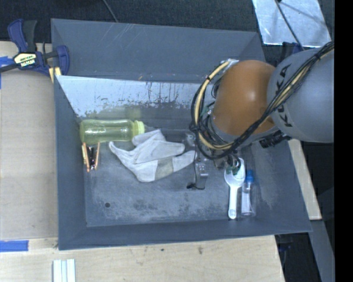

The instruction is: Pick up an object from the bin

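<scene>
Pick not yet made; nothing seen lifted. Gripper point(199, 180) low over the floor of the bin point(153, 207), mid-right, just beside the right edge of the crumpled white cloth point(148, 154); white wrench point(233, 187) near on its other side. Arm enters from the right, wrist turned downward. Jaws, released or clenched: cannot tell.

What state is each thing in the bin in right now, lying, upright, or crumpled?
Yellow-green bottle: lying on its side by the back wall, cap on.
White cloth: crumpled, mid-bin.
Small orange item: lying flat by the left wall.
White wrench: lying flat at right, jaw end toward the back.
Blue-and-white item: lying beside the wrench.
Tool: low over the floor, by the cloth's right edge.
</scene>
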